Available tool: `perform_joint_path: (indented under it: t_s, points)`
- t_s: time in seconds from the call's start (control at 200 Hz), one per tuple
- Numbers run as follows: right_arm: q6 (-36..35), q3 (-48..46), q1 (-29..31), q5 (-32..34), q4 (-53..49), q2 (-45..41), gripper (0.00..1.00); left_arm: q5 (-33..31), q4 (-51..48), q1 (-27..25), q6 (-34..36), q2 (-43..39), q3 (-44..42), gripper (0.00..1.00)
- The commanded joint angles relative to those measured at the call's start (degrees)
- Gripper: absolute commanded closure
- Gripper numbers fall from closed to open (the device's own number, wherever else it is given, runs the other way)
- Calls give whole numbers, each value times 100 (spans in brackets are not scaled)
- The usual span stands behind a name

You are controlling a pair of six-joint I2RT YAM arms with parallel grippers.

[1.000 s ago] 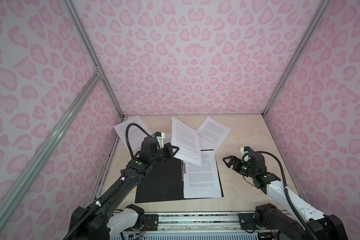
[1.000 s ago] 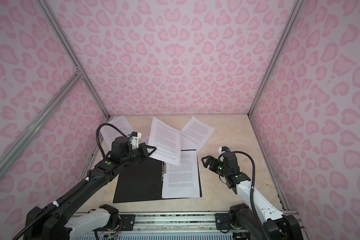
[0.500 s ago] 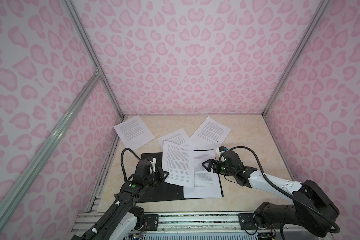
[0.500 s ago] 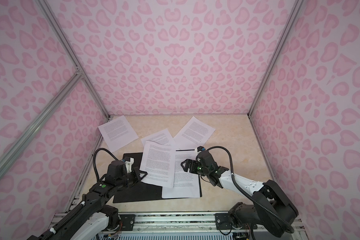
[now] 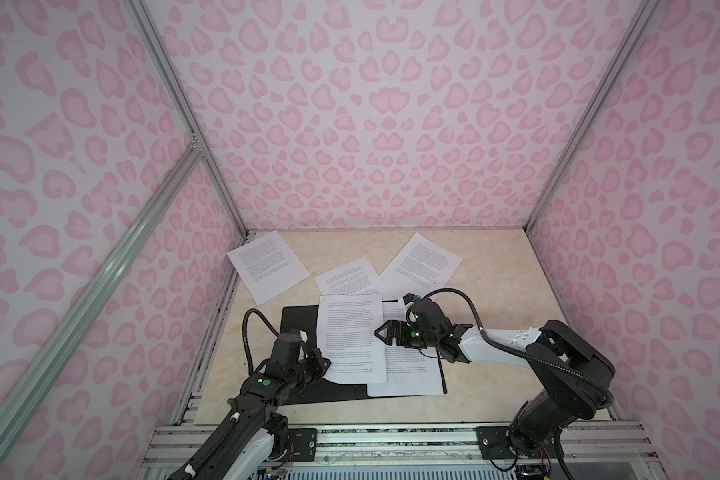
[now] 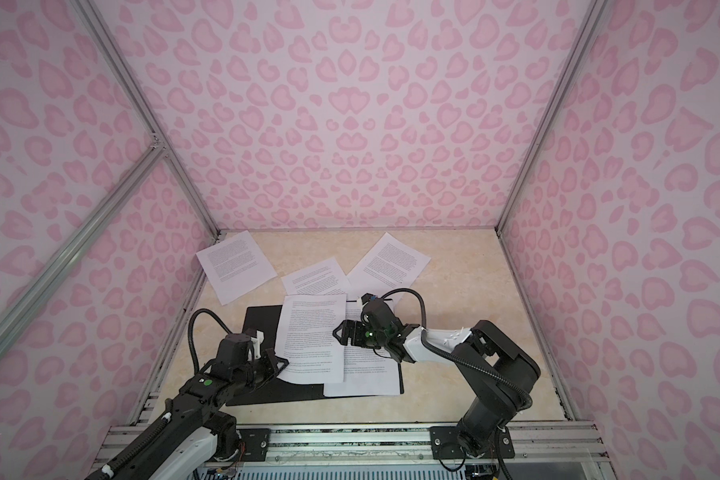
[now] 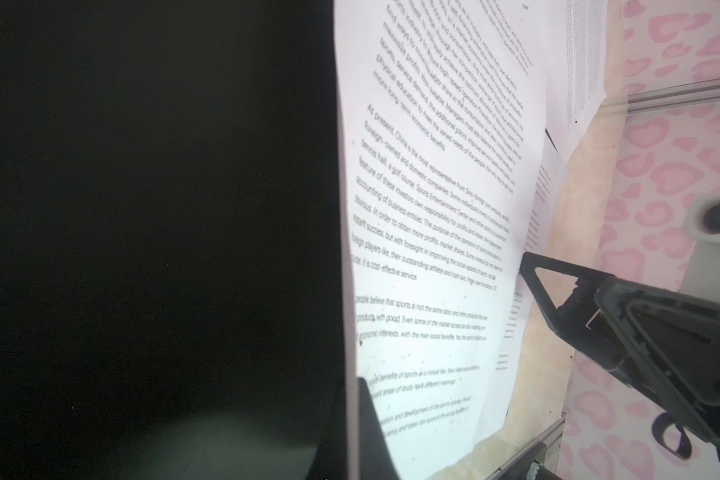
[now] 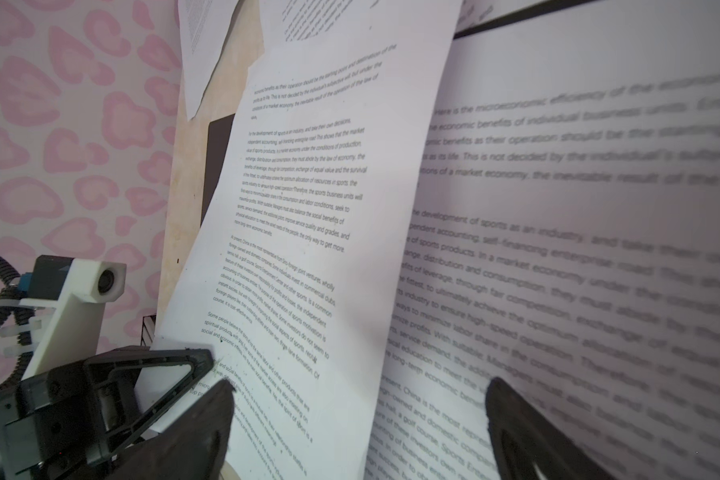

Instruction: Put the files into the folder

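With our left fingers clamped on the lower-left corner of the sheet, which lies lengthwise up the frame across the open folder at lower centre, our right fingers, spread apart, sit nearest its right long edge, about mid-length.

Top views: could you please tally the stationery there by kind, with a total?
Printed paper sheets: 5 visible
Folder, open, black inside: 1
Total: 6
Any sheets hidden beneath others cannot be counted.
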Motion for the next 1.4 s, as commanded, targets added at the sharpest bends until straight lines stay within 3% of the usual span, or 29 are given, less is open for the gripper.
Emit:
perform_joint_path:
  t_s: [0.0, 0.475, 0.94, 1.315, 1.395]
  points:
    - [71, 178, 112, -68, 242, 195, 11, -127, 45, -3, 158, 61, -75, 97]
    - [229, 547, 154, -278, 418, 741, 29, 37, 425, -9, 207, 409, -231, 97]
    - [329, 601, 159, -412, 517, 796, 58, 357, 855, -5, 178, 630, -304, 97]
    - [392, 633, 150, -412, 474, 785, 89, 574, 898, -18, 176, 467, -267, 96]
    - [392, 611, 131, -451, 448, 709, 100, 655, 847, -14, 194, 419, -201, 85]
